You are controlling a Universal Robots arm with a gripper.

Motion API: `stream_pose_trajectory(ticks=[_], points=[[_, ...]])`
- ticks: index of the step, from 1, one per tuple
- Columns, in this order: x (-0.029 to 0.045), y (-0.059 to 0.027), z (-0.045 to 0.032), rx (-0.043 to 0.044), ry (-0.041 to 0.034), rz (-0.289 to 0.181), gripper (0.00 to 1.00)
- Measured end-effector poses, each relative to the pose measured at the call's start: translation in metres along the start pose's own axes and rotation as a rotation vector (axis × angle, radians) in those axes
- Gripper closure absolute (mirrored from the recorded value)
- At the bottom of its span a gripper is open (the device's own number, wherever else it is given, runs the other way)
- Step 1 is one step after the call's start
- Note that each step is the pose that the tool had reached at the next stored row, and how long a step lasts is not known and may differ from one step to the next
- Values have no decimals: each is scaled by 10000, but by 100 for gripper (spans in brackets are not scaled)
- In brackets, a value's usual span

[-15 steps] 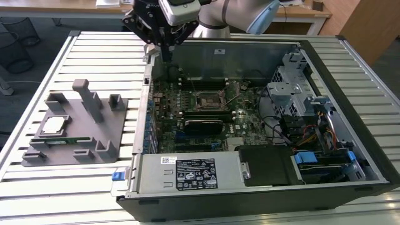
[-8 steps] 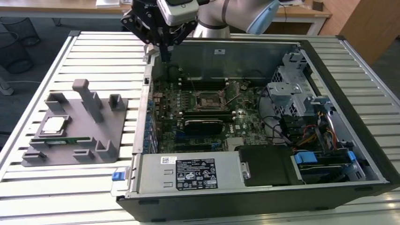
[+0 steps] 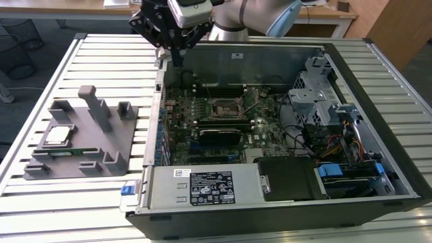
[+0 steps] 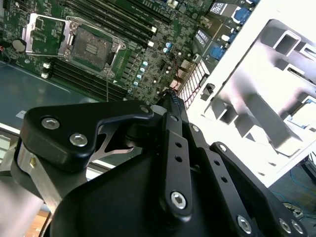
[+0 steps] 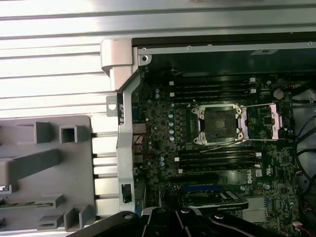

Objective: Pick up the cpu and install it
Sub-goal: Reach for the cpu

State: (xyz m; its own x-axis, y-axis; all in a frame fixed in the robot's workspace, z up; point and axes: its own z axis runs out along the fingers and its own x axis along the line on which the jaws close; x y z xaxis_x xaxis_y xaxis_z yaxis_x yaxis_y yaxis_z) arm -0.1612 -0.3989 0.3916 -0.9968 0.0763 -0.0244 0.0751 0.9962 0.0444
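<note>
Item: cpu (image 3: pixel 57 135) — lies on grey tray (image 3: pixel 128 136). We note gripper (image 3: pixel 177 61) pressed together, empty, above case rim (image 3: pixel 161 66), well apart. Risk, we judge — skewed grasp, cpu seats crooked in open socket (image 3: pixel 223 106).

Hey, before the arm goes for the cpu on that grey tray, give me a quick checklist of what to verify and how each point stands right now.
1. The cpu is seated on the grey tray: ok, it lies flat, silver side up.
2. The gripper is free of the cpu: ok, it hangs over the computer case, apart from the tray.
3. The load plate is open: ok, it is swung aside from the socket.
4. The socket is empty: ok, there is no chip in it in either wrist view.
5. The memory stick is off the cpu: ok, it sits in its own slot.
6. The socket pins are sound: cannot tell.
</note>
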Motion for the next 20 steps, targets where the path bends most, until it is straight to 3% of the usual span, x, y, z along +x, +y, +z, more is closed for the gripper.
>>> stream_pose_trajectory(ticks=[20], points=[[59, -5, 3, 0, 0, 0, 89]])
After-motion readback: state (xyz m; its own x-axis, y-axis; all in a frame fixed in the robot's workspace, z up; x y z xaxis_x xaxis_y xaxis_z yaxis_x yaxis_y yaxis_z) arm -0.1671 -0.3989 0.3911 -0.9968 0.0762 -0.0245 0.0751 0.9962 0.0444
